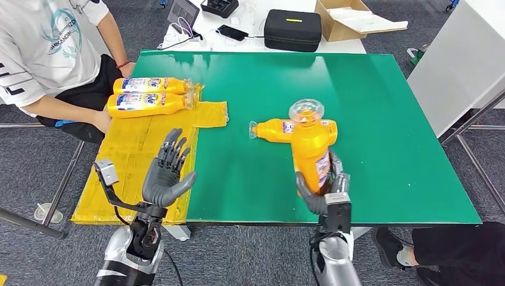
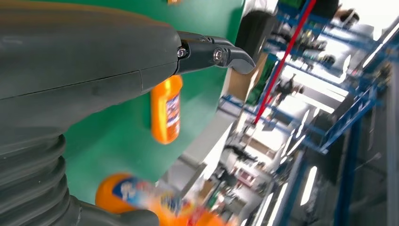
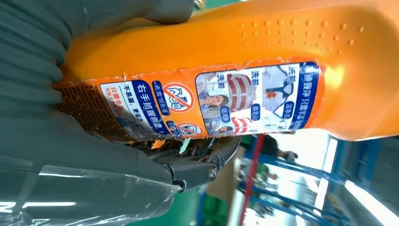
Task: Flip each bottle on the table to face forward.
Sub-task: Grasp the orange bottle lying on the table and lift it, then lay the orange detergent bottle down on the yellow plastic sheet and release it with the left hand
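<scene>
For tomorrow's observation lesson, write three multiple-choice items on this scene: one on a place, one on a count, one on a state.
1. Where do the two bottles nearest the person lie?
A. on the yellow sheet
B. in the cardboard box
C. on the floor

2. How many orange bottles show in the head view?
A. two
B. four
C. six

3. What is the right hand doing?
A. hanging empty
B. holding a bottle
C. pressing the black case

Answers:
1 A: the two bottles rest on the yellow sheet.
2 B: those two, the lying bottle and the held bottle.
3 B: the right hand grips it; the left hand is empty.
</scene>
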`<action>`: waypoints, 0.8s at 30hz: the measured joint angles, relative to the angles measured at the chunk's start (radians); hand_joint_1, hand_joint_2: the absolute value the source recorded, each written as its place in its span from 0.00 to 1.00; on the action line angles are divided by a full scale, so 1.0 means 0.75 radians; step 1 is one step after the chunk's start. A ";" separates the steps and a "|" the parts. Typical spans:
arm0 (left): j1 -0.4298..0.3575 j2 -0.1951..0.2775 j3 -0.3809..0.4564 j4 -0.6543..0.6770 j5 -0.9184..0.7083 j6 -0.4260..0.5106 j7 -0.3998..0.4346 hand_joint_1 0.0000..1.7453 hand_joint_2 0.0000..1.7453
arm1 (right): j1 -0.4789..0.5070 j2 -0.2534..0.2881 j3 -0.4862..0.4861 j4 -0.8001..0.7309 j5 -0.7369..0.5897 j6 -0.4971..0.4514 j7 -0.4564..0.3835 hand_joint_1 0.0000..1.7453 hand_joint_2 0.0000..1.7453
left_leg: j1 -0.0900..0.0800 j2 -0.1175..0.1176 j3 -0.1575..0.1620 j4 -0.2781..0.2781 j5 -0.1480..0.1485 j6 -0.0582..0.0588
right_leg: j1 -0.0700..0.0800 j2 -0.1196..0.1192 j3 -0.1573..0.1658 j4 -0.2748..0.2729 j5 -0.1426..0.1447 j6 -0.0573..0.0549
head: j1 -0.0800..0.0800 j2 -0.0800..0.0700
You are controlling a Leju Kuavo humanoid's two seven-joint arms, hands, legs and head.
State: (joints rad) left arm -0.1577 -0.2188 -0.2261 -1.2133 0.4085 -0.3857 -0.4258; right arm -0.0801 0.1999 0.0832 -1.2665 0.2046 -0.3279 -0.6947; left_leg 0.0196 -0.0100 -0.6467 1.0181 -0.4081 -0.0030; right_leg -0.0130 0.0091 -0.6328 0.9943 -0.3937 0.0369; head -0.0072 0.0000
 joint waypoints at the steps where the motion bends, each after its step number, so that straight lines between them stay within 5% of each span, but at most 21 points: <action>1: 0.002 0.001 -0.016 -0.001 -0.009 -0.004 -0.001 0.00 1.00 | -0.005 0.013 0.015 0.032 0.005 0.005 0.000 1.00 1.00 | 0.000 0.000 0.000 0.000 0.000 0.000 | 0.000 0.000 0.000 0.000 0.000 0.000 | 0.000 0.000; 9: -0.001 0.009 -0.096 0.010 -0.051 -0.014 0.001 0.00 1.00 | -0.063 0.084 0.114 0.224 0.031 0.017 -0.002 1.00 1.00 | 0.000 0.000 0.000 0.000 0.001 0.000 | 0.000 0.000 0.000 0.000 0.000 0.000 | 0.000 0.000; 24: -0.059 0.020 -0.171 0.169 0.063 -0.085 0.076 0.00 1.00 | -0.174 0.156 0.387 0.478 0.138 -0.146 -0.002 1.00 1.00 | 0.000 0.001 0.000 0.000 0.001 0.000 | 0.000 0.000 -0.001 0.000 0.000 0.000 | 0.000 0.000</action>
State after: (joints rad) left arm -0.2018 -0.2035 -0.3547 -1.0869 0.4560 -0.4496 -0.3692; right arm -0.2108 0.3168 0.3732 -0.9080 0.3083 -0.4372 -0.6958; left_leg 0.0197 -0.0096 -0.6464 1.0182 -0.4076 -0.0031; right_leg -0.0129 0.0091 -0.6334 0.9944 -0.3936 0.0368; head -0.0071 0.0000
